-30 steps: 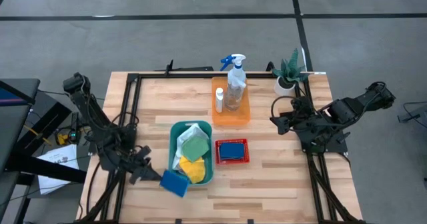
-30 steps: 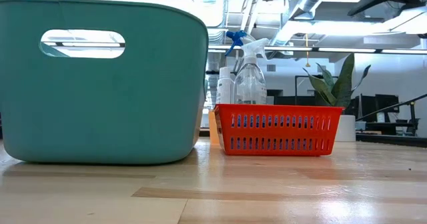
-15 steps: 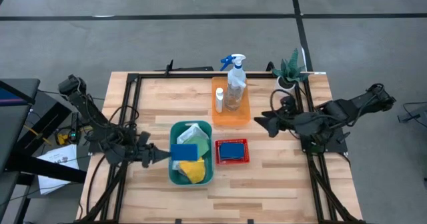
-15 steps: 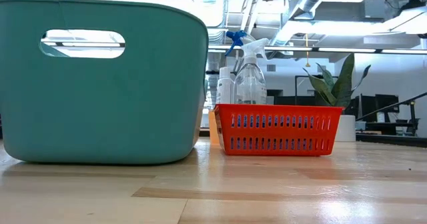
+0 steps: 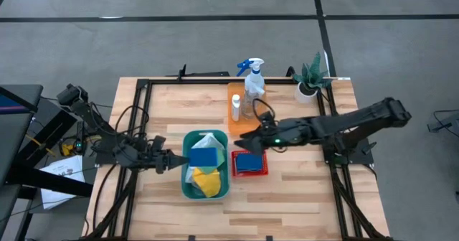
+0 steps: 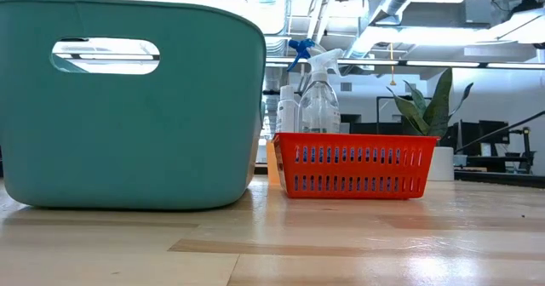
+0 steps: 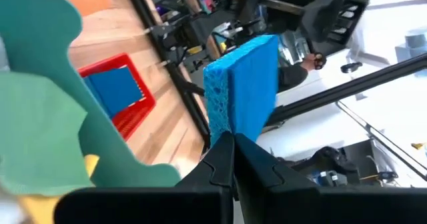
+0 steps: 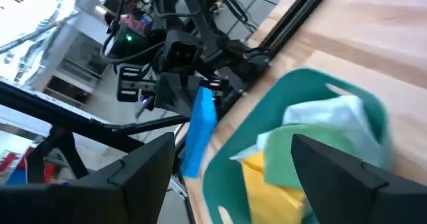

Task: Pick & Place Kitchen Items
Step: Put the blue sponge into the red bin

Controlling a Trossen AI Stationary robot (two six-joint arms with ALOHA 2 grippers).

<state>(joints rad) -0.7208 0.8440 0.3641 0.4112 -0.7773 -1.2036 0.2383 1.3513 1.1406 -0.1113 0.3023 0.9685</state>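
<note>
Left tool (image 5: 176,159): fingers clamped on a blue sponge (image 5: 203,157), holding it above the teal bin; in the left wrist view the sponge (image 7: 243,84) stands on edge between the closed finger pads (image 7: 220,159).
Right tool (image 5: 242,142): fingers spread apart, gripping nothing; arm stretched across the surface, tool above the back edge of the red basket.
Surface (image 5: 301,191): light wood planks, framed by dark rails.
Teal bin (image 5: 187,186): tall-walled, with handle cut-outs; stands left of the red basket.
Cloths: white cloth (image 5: 208,140), green cloth (image 5: 206,171) and yellow cloth (image 5: 209,184), all inside the teal bin.
Orange tray (image 5: 252,126): behind the red basket; carries both bottles.
Red basket (image 5: 249,172): slotted walls; a second blue sponge (image 5: 250,164) lies inside.
Spray bottle (image 5: 252,76): clear body, blue trigger, upright on the orange tray.
Small white bottle (image 5: 235,107): upright, just beside the spray bottle.
Plant (image 5: 311,74): white pot, at the far right corner.
</note>
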